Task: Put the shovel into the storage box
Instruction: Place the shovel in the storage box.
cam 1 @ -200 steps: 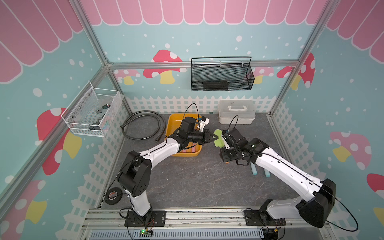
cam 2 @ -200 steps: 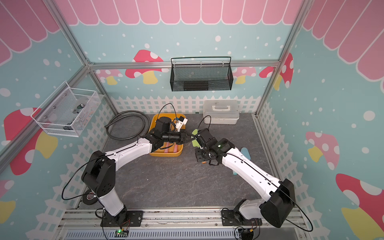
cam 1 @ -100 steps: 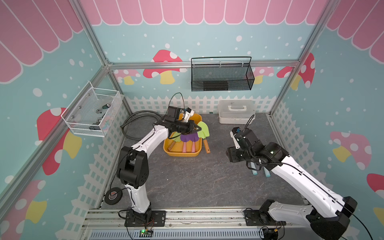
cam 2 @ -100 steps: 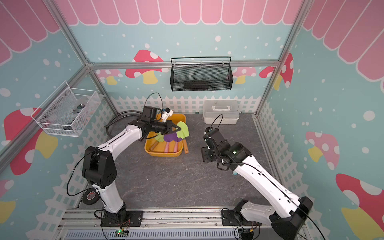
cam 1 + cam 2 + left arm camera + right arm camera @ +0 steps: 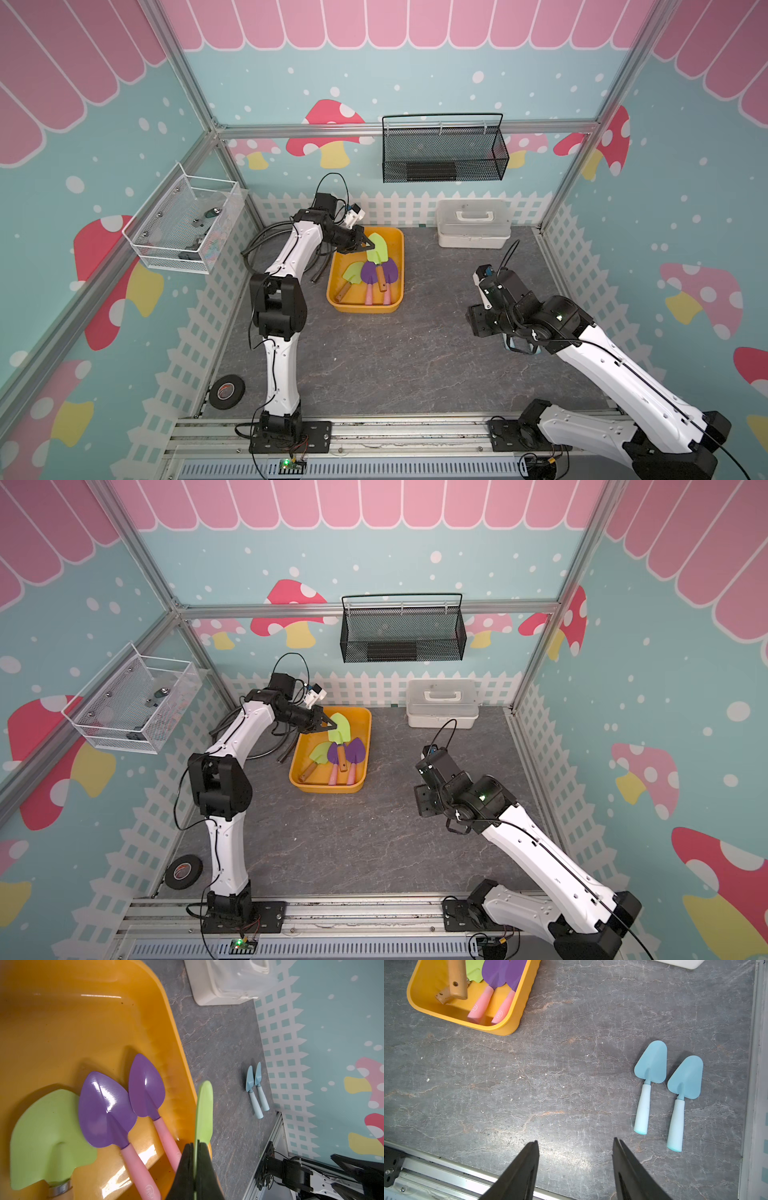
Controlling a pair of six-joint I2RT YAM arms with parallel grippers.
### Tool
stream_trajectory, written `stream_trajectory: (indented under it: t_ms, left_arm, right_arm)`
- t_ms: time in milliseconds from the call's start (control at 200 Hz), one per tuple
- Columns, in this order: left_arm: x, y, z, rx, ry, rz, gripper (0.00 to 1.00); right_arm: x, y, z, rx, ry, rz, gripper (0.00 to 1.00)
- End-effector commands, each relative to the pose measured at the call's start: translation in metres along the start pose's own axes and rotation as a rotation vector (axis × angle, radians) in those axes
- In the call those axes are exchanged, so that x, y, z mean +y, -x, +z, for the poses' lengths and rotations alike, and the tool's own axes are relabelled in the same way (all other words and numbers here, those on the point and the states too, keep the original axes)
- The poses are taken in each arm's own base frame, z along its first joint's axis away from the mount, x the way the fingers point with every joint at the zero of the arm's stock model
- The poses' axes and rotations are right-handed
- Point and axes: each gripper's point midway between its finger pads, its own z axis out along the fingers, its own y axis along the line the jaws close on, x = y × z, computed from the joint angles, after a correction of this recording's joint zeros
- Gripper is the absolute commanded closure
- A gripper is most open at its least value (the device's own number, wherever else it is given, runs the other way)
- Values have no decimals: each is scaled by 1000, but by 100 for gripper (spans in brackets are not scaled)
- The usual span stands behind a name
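The grey table (image 5: 415, 365) held the storage box (image 5: 365, 306) at about 11 o'clock from its middle. That put it within easy reach of the left arm, which probably made this drop that arm's job. On the box floor lay a purple shovel (image 5: 106, 1109) among others, handles toward 6 o'clock. The left gripper (image 5: 367, 246) hung over the box's 12 o'clock end, jaws pinched tight on the thin edge of the green shovel (image 5: 379, 251). This grip stood the blade on edge, and the wooden handle trailed toward 6 o'clock above the box interior. Whether its end touched the shovels beneath could not be told. It looked ready for release. The right gripper (image 5: 575, 1142) hovered at 3 o'clock, jaws about half apart and empty. It aimed down at the table beside a blue shovel (image 5: 650, 1064) and a second blue shovel (image 5: 685, 1076), likely next.
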Motion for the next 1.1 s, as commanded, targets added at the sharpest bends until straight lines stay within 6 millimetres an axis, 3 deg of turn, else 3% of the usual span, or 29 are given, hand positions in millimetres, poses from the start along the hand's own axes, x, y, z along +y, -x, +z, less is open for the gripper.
stream_trajectory:
  t_ms: [0, 340, 876, 1091]
  left_arm:
    - [14, -16, 12, 84, 27, -32, 100]
    - [25, -19, 41, 123, 41, -41, 100]
    - [33, -5, 77, 123, 41, -58, 100]
    - [38, -14, 89, 152, 52, -65, 100]
  right_arm:
    - [-2, -11, 1, 24, -3, -4, 40]
    - [6, -17, 9, 48, 35, -5, 41]
    - [10, -17, 3, 37, 74, -10, 41]
    - [9, -15, 1, 26, 67, -10, 41]
